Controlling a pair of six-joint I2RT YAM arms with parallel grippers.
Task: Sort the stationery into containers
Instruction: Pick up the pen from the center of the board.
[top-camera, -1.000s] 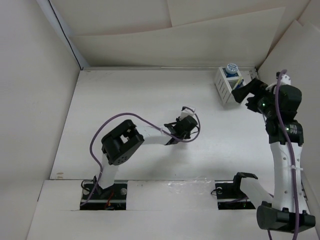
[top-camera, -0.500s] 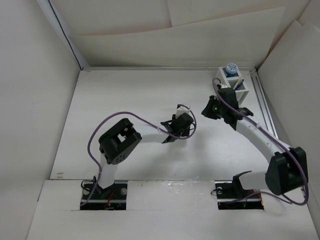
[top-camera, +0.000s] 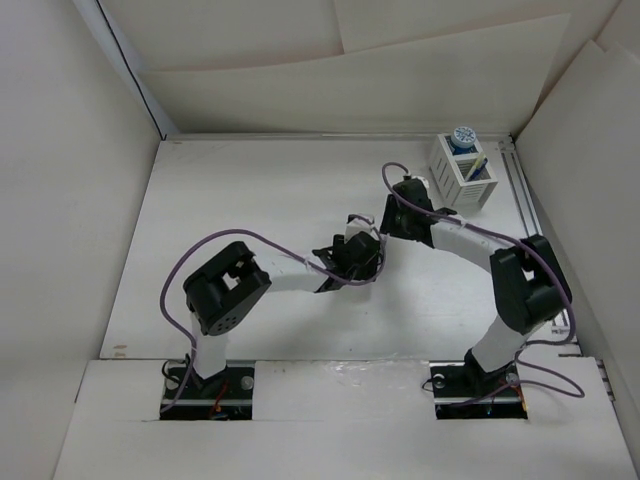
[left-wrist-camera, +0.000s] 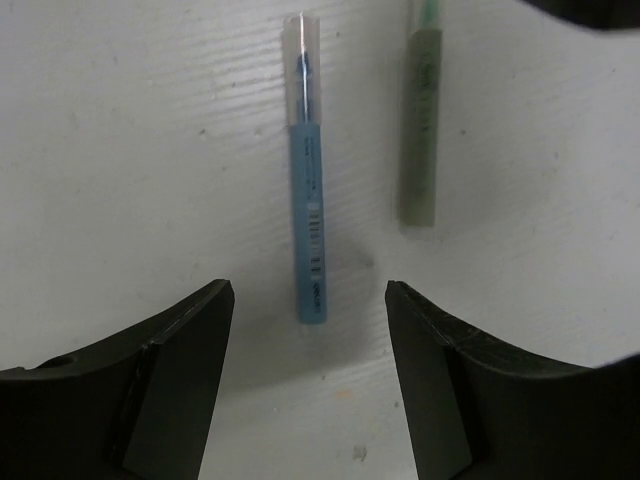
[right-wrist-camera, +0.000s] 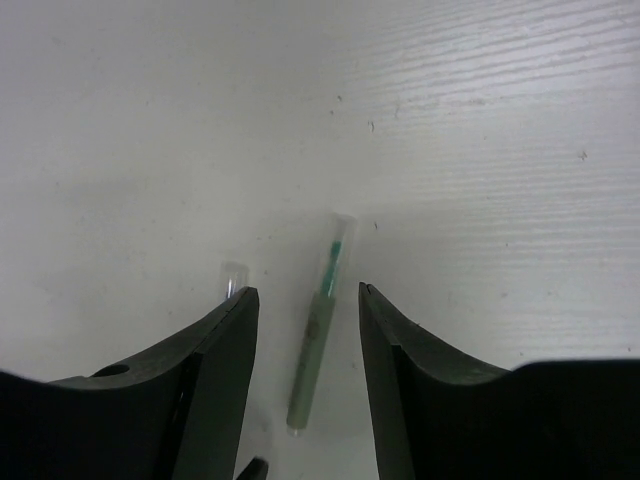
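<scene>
The blue stick (left-wrist-camera: 308, 215) and green stick (left-wrist-camera: 420, 130) lie parallel mid-table (top-camera: 250, 200) with only a narrow gap between them. The left gripper (left-wrist-camera: 308, 300) and right gripper (right-wrist-camera: 308, 295) crowd each other above them, jaws apart. Open room lies toward the table's left edge; the organizer box (top-camera: 462, 172) blocks the far right corner.

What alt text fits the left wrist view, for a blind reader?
The left gripper, jaws open, hangs over a thin blue pen lying on the white table, its near end between them, untouched. A green stick lies beside it on the right.
</scene>
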